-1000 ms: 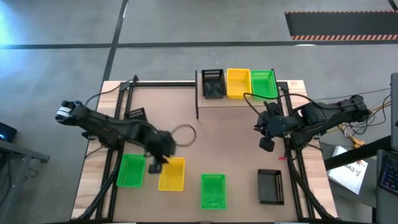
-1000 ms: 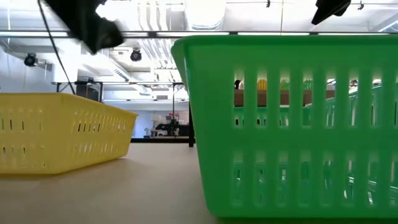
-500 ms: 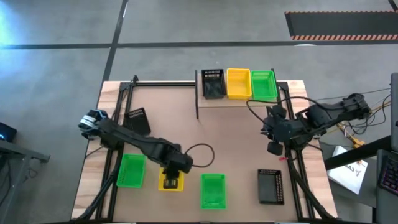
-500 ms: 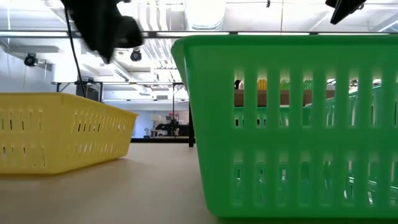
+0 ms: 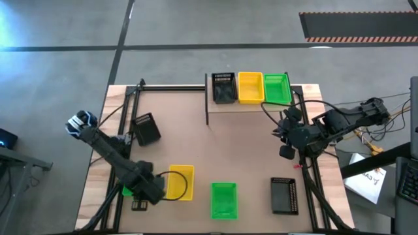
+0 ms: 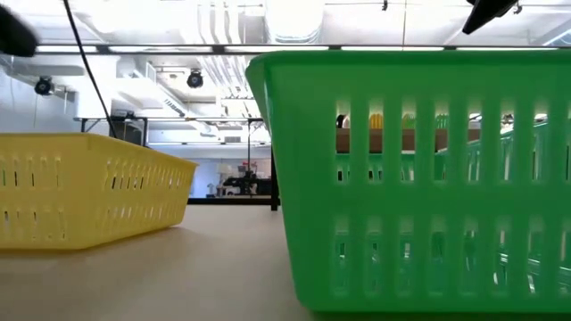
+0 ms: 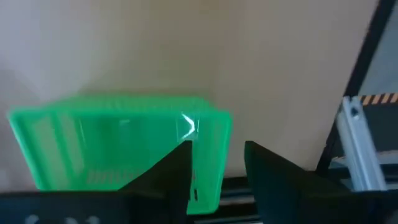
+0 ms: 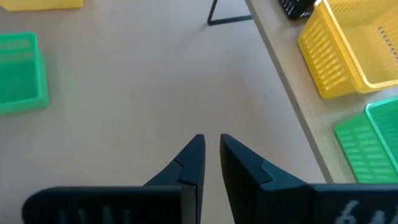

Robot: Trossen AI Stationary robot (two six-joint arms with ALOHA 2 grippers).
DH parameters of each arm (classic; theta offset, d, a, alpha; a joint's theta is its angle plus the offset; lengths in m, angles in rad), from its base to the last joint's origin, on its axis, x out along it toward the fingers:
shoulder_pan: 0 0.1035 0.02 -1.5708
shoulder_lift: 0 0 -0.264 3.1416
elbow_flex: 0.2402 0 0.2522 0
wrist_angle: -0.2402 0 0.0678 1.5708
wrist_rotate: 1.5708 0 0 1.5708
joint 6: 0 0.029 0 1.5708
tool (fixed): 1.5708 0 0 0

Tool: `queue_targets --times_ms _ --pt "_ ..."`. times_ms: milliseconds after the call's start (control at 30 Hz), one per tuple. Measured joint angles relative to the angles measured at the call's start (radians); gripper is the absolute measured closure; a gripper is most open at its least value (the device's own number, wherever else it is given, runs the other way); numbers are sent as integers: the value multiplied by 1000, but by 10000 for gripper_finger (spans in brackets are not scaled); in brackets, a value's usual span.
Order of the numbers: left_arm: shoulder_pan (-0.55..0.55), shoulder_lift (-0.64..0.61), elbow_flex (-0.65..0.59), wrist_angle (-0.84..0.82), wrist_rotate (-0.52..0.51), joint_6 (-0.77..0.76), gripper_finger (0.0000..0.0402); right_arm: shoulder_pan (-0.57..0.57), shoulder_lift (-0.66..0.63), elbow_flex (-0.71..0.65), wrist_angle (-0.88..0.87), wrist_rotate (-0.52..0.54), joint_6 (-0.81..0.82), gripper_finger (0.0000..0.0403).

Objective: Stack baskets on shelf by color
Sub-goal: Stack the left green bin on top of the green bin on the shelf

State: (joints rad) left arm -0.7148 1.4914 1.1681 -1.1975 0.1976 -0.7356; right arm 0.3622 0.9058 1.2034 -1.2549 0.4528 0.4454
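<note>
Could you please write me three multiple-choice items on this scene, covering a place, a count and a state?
1. Where is the left gripper?
A. Over the shelf
B. At the green basket near the table's front left corner
C. Above the black basket at front right

2. How many baskets stand on the shelf?
A. One
B. Three
C. Five

3. How is the right gripper?
A. Empty, fingers slightly apart, above bare table
B. Clamped on a yellow basket
C. Inside a green basket

Answers: 1 B, its wrist view shows the green basket right at its fingers; 2 B, black, yellow and green stand side by side; 3 A, nothing lies between its fingers.
</note>
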Motion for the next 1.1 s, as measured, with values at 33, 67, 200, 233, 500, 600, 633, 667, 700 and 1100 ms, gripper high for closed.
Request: queue_targets --times_ms 33,67,200,233,500,600,633,667,700,1100 --pt "-17 -11 -22 6 6 -24 259 0 0 -4 11 3 0 360" --pt "-32 -20 -42 11 13 -44 249 0 0 -9 22 8 0 360" --pt "-73 -50 -115 101 74 -71 205 0 0 -33 72 20 1 360" --pt "-80 -51 -134 126 87 -72 197 0 0 -39 84 20 1 360" --pt "-88 -5 -237 212 97 -122 206 0 5 -65 116 20 34 360" --pt "-88 21 -245 226 97 -131 235 0 5 -64 116 20 35 360" --pt "-88 28 -245 230 97 -132 247 0 5 -61 115 20 35 360" --pt "-87 33 -244 231 96 -132 262 0 5 -58 116 21 35 360" --pt "-87 38 -238 232 96 -132 277 0 5 -54 116 21 34 360" --pt "-72 -18 -113 225 112 -229 397 0 -11 5 85 73 -86 360"
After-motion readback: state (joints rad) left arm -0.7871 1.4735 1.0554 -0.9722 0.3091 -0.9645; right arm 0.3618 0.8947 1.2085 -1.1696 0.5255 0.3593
